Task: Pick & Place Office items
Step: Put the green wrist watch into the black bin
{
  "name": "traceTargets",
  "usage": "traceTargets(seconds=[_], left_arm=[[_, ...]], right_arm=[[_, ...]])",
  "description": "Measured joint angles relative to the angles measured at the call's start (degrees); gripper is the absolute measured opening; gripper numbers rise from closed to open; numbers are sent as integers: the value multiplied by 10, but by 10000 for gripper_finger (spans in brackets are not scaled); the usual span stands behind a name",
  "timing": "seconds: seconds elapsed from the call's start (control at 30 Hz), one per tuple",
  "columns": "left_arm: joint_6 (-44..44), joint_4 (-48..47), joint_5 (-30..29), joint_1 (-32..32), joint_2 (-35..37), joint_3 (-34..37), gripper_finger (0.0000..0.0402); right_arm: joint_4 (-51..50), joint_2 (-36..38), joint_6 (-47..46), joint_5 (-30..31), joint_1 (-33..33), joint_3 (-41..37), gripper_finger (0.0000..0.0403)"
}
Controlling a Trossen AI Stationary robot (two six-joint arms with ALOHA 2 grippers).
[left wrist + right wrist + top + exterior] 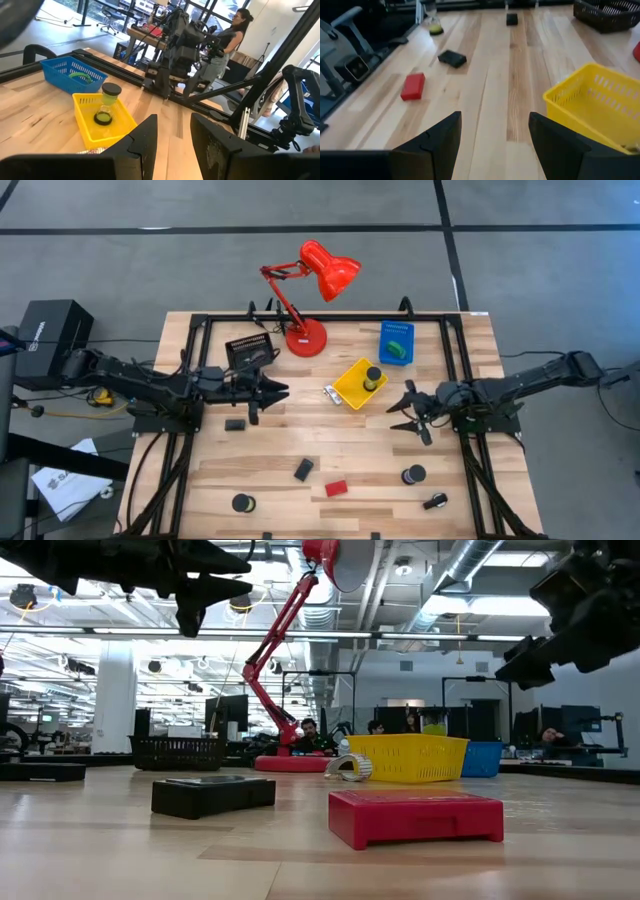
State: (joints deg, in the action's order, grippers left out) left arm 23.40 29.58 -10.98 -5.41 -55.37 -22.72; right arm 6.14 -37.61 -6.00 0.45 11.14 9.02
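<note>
Left gripper (275, 392) hovers with fingers a little apart, holding nothing, beside the black tray (249, 349). The high view shows the sand timers (241, 503) along the near edge. Red block (336, 488) lies mid-table; the low view shows it close. Right gripper (408, 411) hangs wide apart, empty, near the yellow tray (352, 388).

Counted: three trays, yellow (352, 385), blue (396, 343), black (249, 350); one red lamp (310, 290); two black blocks (303, 470); one red block (336, 488); three sand timers (413, 475).
</note>
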Motion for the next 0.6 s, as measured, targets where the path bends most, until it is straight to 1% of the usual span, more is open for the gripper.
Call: traceTargets(seconds=[0.13, 0.33, 0.47, 0.6], left_arm=[[0, 3, 0, -2, 0, 0, 112], [-5, 35, 1, -38, 0, 0, 112], [-8, 67, 1, -59, 0, 0, 112], [-24, 74, 1, -64, 0, 0, 112]], right_arm=[[1, -20, 0, 0, 0, 0, 223], [4, -53, -5, 0, 0, 0, 223], [10, -64, -5, 0, 0, 0, 223], [30, -70, -6, 0, 0, 0, 223]])
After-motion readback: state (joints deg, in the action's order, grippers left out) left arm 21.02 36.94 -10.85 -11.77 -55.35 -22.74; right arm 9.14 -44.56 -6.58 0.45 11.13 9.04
